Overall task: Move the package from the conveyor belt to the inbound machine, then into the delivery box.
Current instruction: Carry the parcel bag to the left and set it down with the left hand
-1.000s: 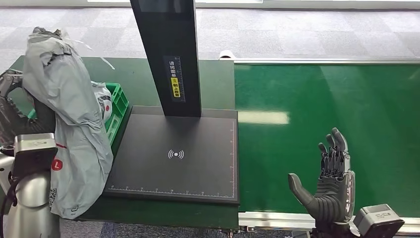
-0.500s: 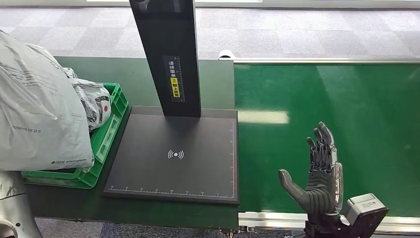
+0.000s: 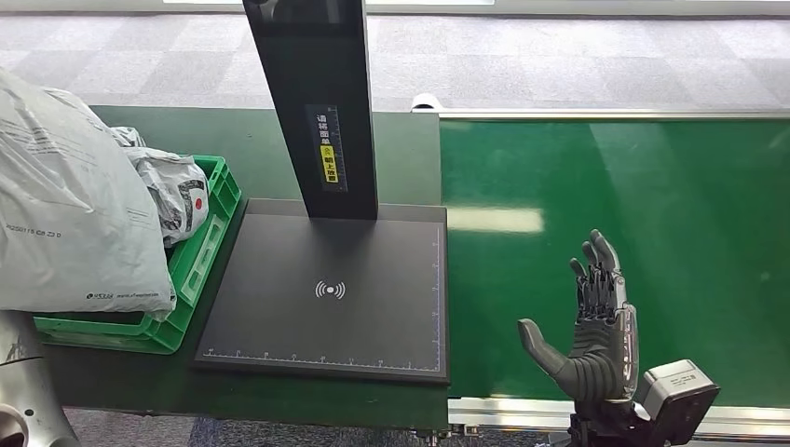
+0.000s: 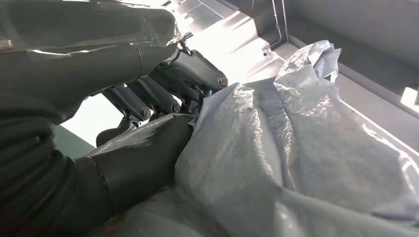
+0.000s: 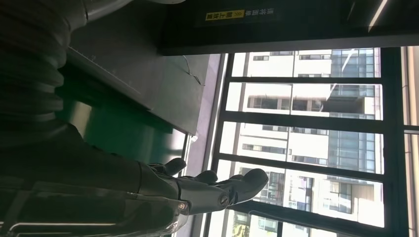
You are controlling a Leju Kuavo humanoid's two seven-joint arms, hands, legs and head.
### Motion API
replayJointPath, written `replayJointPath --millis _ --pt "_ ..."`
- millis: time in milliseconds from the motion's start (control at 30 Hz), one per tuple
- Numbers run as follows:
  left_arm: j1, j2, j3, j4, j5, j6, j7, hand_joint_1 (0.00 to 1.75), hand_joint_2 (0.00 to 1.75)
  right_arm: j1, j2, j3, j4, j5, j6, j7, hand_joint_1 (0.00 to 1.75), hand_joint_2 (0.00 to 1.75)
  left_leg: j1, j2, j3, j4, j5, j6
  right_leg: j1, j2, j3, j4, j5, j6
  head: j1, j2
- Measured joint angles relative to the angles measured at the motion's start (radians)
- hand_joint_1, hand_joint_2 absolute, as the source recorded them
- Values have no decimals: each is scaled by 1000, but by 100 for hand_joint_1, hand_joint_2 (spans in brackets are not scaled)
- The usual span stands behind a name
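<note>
A large grey plastic package [image 3: 74, 214] lies across the left end of the green delivery crate [image 3: 200, 270], covering much of it. In the left wrist view my left hand [image 4: 148, 113] grips the crinkled grey package [image 4: 296, 163] between thumb and fingers. The black inbound machine plate [image 3: 326, 289] with its scan mark is bare. My right hand [image 3: 592, 335] is held open, palm toward the plate and fingers up, above the near edge of the green conveyor belt [image 3: 652, 214]. The right hand [image 5: 197, 190] holds nothing.
A second, smaller grey bag [image 3: 172, 191] with a red dot sits inside the crate. The machine's tall black post [image 3: 317, 102] rises from the back of the plate. The belt's metal rail [image 3: 522, 410] runs along the near edge.
The package has swung left, from hanging upright beside the plate to lying over the crate, and my left hand has gone out of the head view. The right hand drifted slightly left.
</note>
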Motion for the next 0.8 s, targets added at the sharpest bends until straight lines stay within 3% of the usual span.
replayJointPath --millis 200,433,567,800 --pt "-124 103 36 245 -50 13 -1 175 175 -7 -10 2 14 -8 -8 0 0 175 1 0 0 0 0 0 1 0 -1 0 0 0 0 0" --pt "-165 131 11 474 -225 52 74 175 175 -12 -17 14 22 -8 -19 3 0 175 1 0 -1 0 0 -1 1 0 -1 0 0 0 0 0" --pt "-174 127 61 462 44 9 -70 175 175 -13 -19 22 31 -8 -32 10 0 175 1 2 -2 0 0 -1 1 2 -3 0 0 0 0 0" --pt "-201 143 143 296 417 -148 -85 175 175 -17 -23 30 59 -9 -39 8 0 175 2 2 -4 0 0 -1 2 2 -4 0 0 0 0 0"
